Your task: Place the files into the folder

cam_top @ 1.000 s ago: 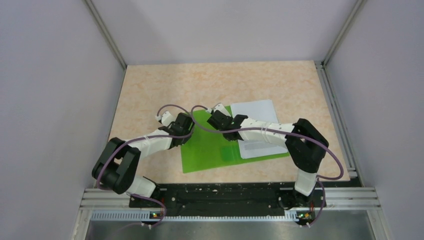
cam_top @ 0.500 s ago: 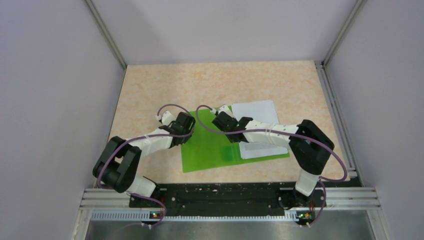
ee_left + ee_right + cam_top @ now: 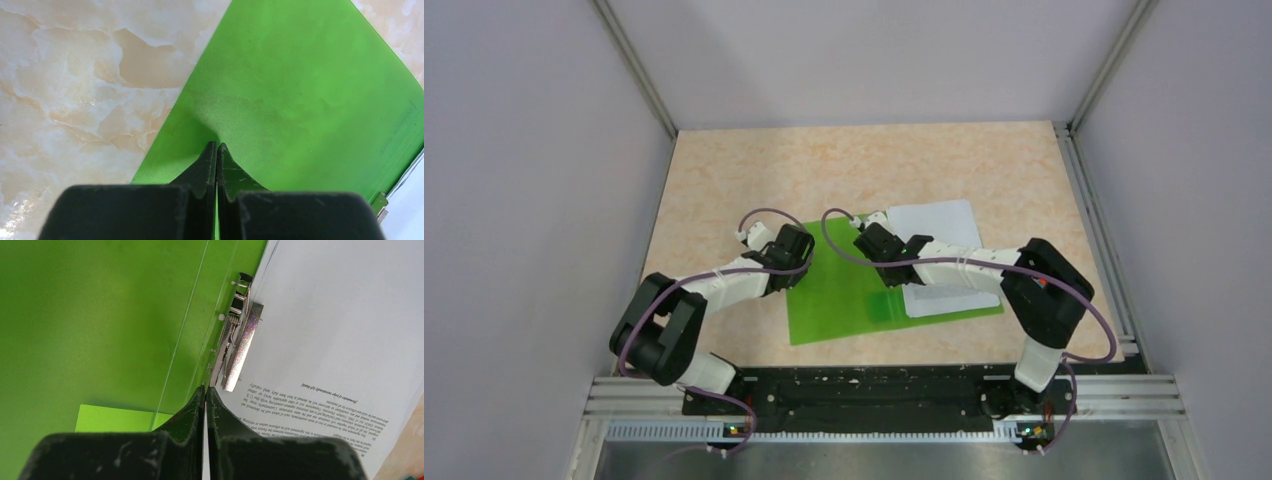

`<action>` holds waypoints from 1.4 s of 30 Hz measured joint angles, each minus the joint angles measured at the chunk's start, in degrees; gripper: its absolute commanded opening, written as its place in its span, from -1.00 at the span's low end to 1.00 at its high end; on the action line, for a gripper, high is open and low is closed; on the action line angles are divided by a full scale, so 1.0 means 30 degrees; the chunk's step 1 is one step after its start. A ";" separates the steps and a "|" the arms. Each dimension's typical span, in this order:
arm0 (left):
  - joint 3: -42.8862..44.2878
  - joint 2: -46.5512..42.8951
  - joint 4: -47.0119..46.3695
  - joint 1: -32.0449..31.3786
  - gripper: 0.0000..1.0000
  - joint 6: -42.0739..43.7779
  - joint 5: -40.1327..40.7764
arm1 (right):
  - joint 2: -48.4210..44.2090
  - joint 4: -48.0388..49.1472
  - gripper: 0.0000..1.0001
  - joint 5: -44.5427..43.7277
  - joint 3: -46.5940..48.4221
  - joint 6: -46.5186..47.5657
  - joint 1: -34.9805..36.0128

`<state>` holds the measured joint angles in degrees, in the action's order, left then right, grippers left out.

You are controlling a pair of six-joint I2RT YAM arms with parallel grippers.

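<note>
Folder (image 3: 844, 290) open on worktop (image 3: 754, 170); files (image 3: 934, 225) lie on its right half, beside clip (image 3: 237, 347). Left jaws clenched empty, tips on left cover; right jaws clenched empty at clip.

Bright green folder (image 3: 844, 295), white files (image 3: 934, 222) with small black print, silver clip (image 3: 237, 347), beige marbled surface (image 3: 754, 170), black pincers

It looked like a robotics lab test cell: plain grey panels (image 3: 524, 200) in aluminium framing (image 3: 638, 68) stood beyond and to both sides of the left gripper (image 3: 216, 146), a marbled beige tabletop (image 3: 874, 170) lay beneath it, and a metal mounting rail (image 3: 1114, 392) ran behind it.
</note>
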<state>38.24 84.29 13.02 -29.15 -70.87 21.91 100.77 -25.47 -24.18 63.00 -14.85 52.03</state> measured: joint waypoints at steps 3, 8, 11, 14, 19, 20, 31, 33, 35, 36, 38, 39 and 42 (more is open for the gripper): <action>0.0000 0.0007 -0.0015 0.0007 -1.00 0.0007 -0.0007 | 0.0051 0.0087 -1.00 0.0168 0.0000 -0.0080 -0.0102; 0.0000 0.0051 -0.0117 0.0007 -1.00 0.0015 -0.0007 | 0.0189 0.0211 -1.00 0.0153 0.0036 -0.0095 -0.0175; 0.0000 0.0080 -0.0175 0.0007 -1.00 0.0022 -0.0007 | 0.0284 0.0284 -1.00 0.0073 0.0066 -0.0087 -0.0189; 0.0000 0.0087 -0.0233 0.0007 -1.00 0.0022 -0.0007 | 0.0481 0.0350 -1.00 0.0015 0.0146 -0.0102 -0.0226; 0.0000 0.0124 -0.0342 0.0007 -1.00 0.0029 -0.0007 | 0.0648 0.0488 -1.00 -0.0270 0.0168 -0.0124 -0.0291; 0.0000 0.0146 -0.0350 0.0000 -1.00 0.0022 -0.0007 | 0.0648 0.0510 -1.00 -0.0299 0.0153 -0.0131 -0.0313; 0.0000 0.0328 -0.0801 0.0007 -1.00 0.0022 -0.0080 | 0.0743 0.0911 -1.00 -0.0036 0.0138 -0.0248 -0.0663; 0.0000 0.0372 -0.0918 0.0007 -1.00 0.0022 -0.0087 | 0.0874 0.0925 -1.00 -0.0044 0.0160 -0.0240 -0.0670; 0.0000 0.0379 -0.0998 0.0007 -1.00 0.0022 -0.0095 | 0.0962 0.0918 -1.00 -0.0051 0.0175 -0.0248 -0.0678; 0.0000 0.0408 -0.1013 0.0007 -1.00 0.0022 -0.0102 | 0.0991 0.0911 -1.00 -0.0058 0.0182 -0.0248 -0.0670; 0.0000 0.0452 -0.1151 0.0022 -1.00 0.0022 -0.0138 | 0.1078 0.0860 -1.00 -0.0124 0.0182 -0.0291 -0.0670; 0.0000 0.0459 -0.1209 0.0022 -1.00 0.0022 -0.0153 | 0.1093 0.0831 -1.00 -0.0189 0.0182 -0.0335 -0.0670; 0.0000 0.0495 -0.1311 0.0036 -1.00 0.0029 -0.0175 | 0.1100 0.0933 -1.00 -0.0452 0.0153 -0.0568 -0.0678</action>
<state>38.24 85.78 9.08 -29.04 -70.78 21.39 104.07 -22.68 -25.54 63.46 -16.56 50.00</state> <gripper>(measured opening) 0.011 0.006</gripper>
